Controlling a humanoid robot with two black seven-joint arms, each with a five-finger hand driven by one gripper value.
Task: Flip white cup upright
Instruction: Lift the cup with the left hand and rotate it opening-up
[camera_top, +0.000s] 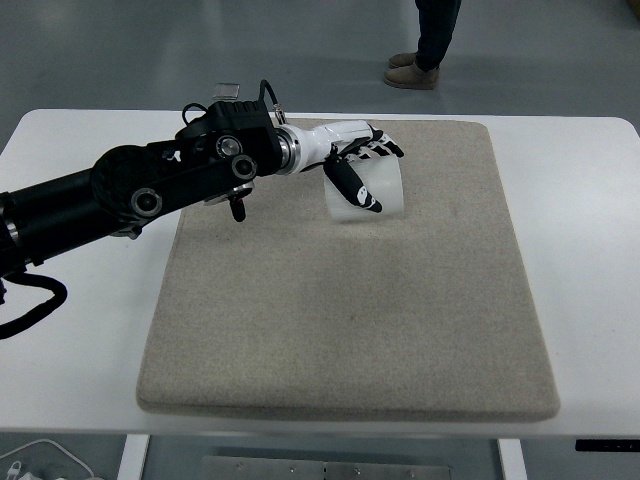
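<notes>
A white translucent cup is held in my left hand over the beige mat near its far edge, a little right of the middle. My left hand reaches in from the left on a black arm. Its fingers curl over the cup's far side and its thumb lies across the cup's left front, so the hand is shut on the cup. The cup is above the mat; I cannot tell how far. The right arm is out of view.
The mat lies on a white table. A person's legs and shoes stand on the floor beyond the table's far edge. A small clear object sits near the far table edge behind my arm.
</notes>
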